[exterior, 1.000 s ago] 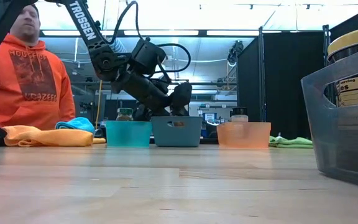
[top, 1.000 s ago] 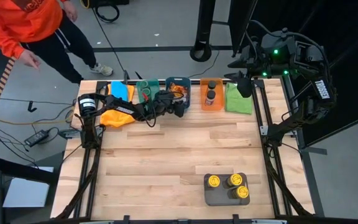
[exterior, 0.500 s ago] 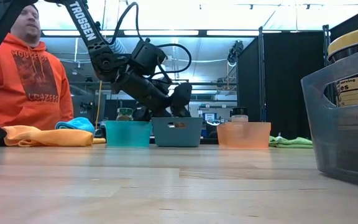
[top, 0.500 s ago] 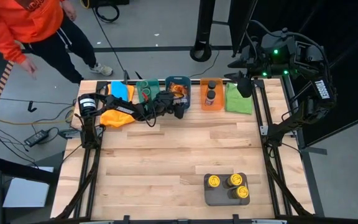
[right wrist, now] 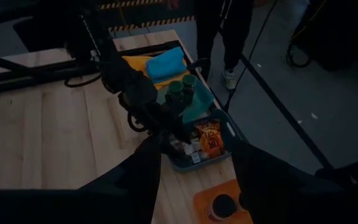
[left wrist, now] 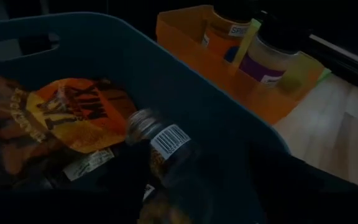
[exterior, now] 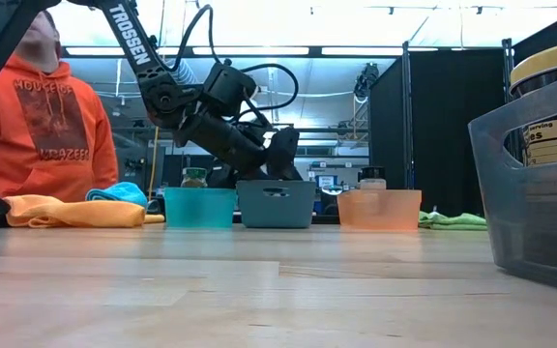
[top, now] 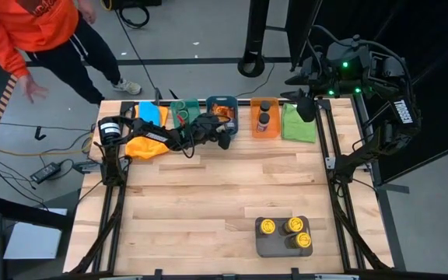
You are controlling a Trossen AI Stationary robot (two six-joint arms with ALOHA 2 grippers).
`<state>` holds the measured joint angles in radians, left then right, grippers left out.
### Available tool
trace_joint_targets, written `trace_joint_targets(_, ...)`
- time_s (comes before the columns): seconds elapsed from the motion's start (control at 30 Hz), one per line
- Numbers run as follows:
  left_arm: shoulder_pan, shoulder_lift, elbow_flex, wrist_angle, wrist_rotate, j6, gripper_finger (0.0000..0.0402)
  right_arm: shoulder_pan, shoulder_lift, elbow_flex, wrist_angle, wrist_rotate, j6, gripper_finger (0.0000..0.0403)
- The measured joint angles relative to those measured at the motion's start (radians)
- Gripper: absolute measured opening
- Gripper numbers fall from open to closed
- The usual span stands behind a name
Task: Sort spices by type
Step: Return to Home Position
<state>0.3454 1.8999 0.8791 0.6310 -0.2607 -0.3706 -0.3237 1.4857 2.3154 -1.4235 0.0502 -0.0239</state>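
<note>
Seemingly, sorting is nearly done: the left gripper (top: pixel 222 138) is held just above the blue bin (top: pixel 211 105), where a brown bottle (left wrist: pixel 166 146) is laid beside orange packets (left wrist: pixel 73 118); its jaws are opening. Yellow-lidded jars (top: pixel 286 227) are grouped in the tray (top: pixel 264 249). The right gripper (right wrist: pixel 197 149), spread, is parked high by the desk's (top: pixel 208 194) far right corner.

floor (top: pixel 201 39): grey concrete | ceiling: strip lights (exterior: pixel 356 50) | wall: black curtain (exterior: pixel 453 126)

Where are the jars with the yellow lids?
In the high view, the three yellow-lidded jars stand together in the grey bin on the table's right side, across the table from the orange bin.
</note>
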Motion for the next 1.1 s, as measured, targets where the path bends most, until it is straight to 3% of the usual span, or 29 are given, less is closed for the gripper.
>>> trace_joint_targets(0.23, 0.0, -0.008, 0.0, 0.016, 0.023, 0.0, 0.0311, 0.0, 0.0, 0.0, 0.0, 0.0, -0.007, 0.0206)
trace_joint_targets(0.5, 0.001, -0.144, 0.0, 0.02, 0.092, -0.002, 0.0321, 0.006, -0.004, 0.0, 0.011, -0.046, -0.057, 0.0206)
trace_joint_targets(0.63, 0.002, -0.285, 0.0, 0.02, 0.153, -0.002, 0.0321, 0.006, -0.033, 0.0, 0.03, -0.118, -0.065, 0.0206)
trace_joint_targets(0.83, 0.001, -0.584, 0.001, -0.032, 0.203, 0.001, 0.0321, 0.006, -0.137, 0.0, 0.051, -0.123, -0.07, 0.0206)
trace_joint_targets(1.1, 0.001, -1.028, 0.002, -0.284, 0.203, 0.184, 0.0321, 0.005, -0.309, 0.001, -0.043, -0.108, -0.131, 0.0208)
